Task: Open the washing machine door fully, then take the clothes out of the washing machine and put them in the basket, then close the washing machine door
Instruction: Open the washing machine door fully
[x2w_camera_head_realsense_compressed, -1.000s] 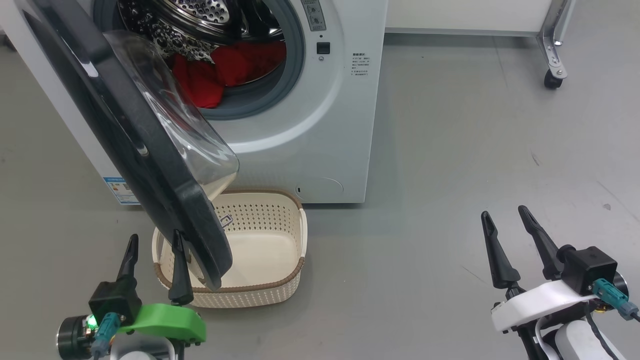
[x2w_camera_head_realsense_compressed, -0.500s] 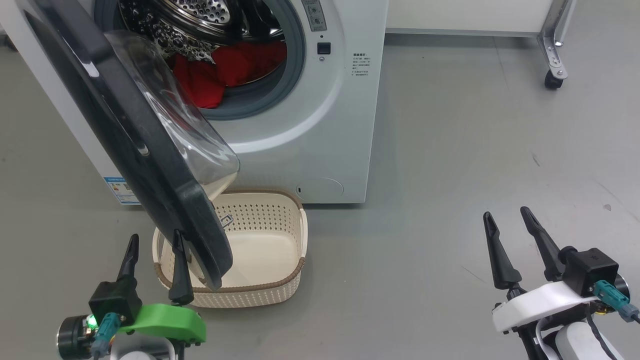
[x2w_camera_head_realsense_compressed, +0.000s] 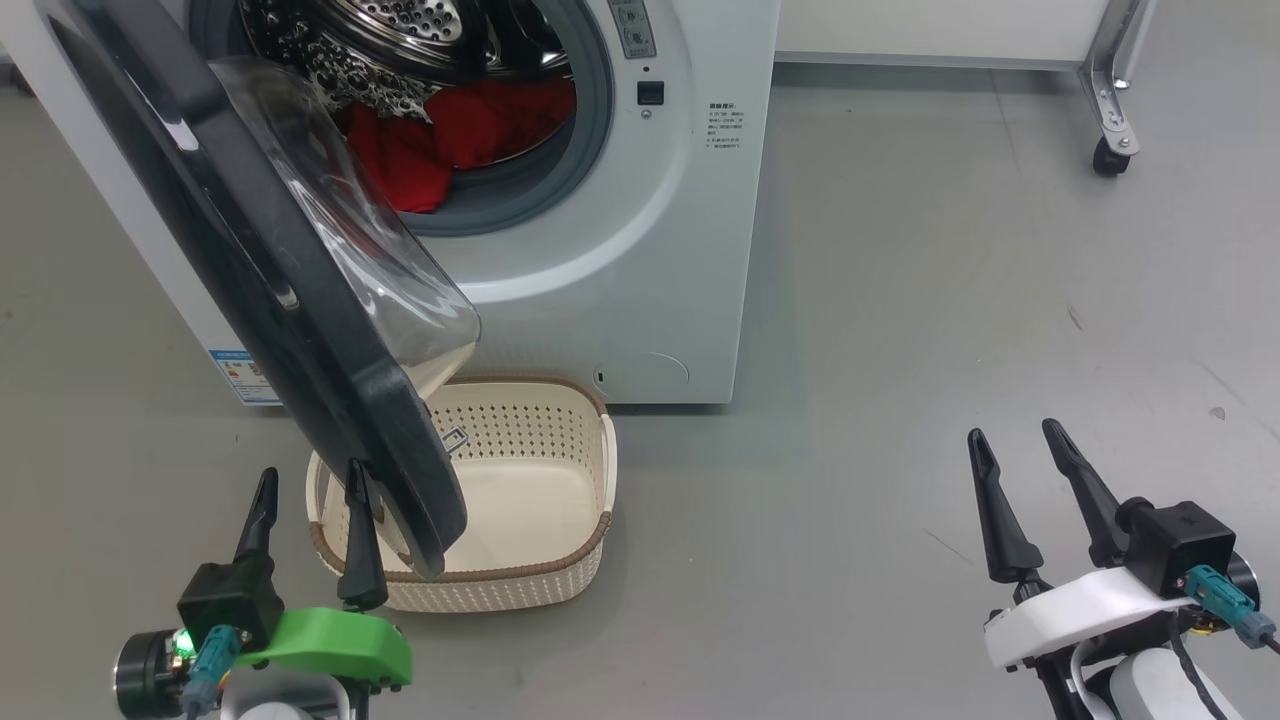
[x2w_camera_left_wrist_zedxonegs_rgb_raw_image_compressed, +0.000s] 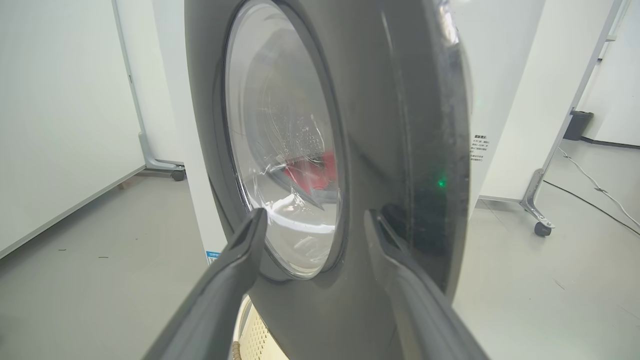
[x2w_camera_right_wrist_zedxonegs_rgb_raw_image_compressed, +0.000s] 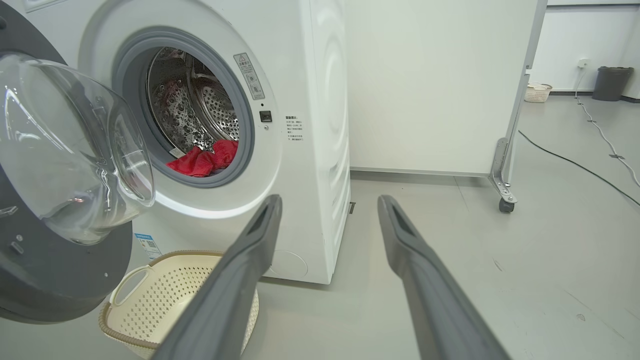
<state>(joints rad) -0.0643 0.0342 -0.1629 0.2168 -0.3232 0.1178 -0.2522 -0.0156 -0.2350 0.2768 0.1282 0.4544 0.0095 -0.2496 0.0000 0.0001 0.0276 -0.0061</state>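
- The left gripper (x2w_camera_head_realsense_compressed: 310, 470) stood with its two dark fingers spread wide apart, and nothing was clamped between them.
- In the left wrist view, the left gripper (x2w_camera_left_wrist_zedxonegs_rgb_raw_image_compressed: 316, 214) pointed at the outer face of the washing machine door (x2w_camera_left_wrist_zedxonegs_rgb_raw_image_compressed: 380, 125). One finger (x2w_camera_left_wrist_zedxonegs_rgb_raw_image_compressed: 240, 255) lay before the glass centre and the other before the black rim.
- Those fingertips sat very close to the door. Whether either one actually touched it could not be told.
- The right gripper (x2w_camera_head_realsense_compressed: 1012, 430) was likewise spread wide and held nothing. It hung over the bare grey floor (x2w_camera_head_realsense_compressed: 900, 300), well apart from the washing machine (x2w_camera_head_realsense_compressed: 660, 250).
- In the right wrist view, the right gripper (x2w_camera_right_wrist_zedxonegs_rgb_raw_image_compressed: 330, 198) pointed towards the machine's lower front corner and touched nothing.
- The washing machine door (x2w_camera_head_realsense_compressed: 300, 330) stood swung out from the mouth at an angle, and its clear bowl bulged towards the drum.
- The door's lower edge hung over the left part of the basket (x2w_camera_head_realsense_compressed: 608, 450).
- The basket (x2w_camera_right_wrist_zedxonegs_rgb_raw_image_compressed: 170, 295) rested on the floor just in front of the washing machine (x2w_camera_right_wrist_zedxonegs_rgb_raw_image_compressed: 320, 100), below the open mouth.
- The clothes (x2w_camera_head_realsense_compressed: 460, 130) lay in a red heap at the bottom of the steel drum, just behind the grey rubber ring.
- The clothes (x2w_camera_right_wrist_zedxonegs_rgb_raw_image_compressed: 202, 160) also showed through the open mouth from the right wrist, away from both grippers.
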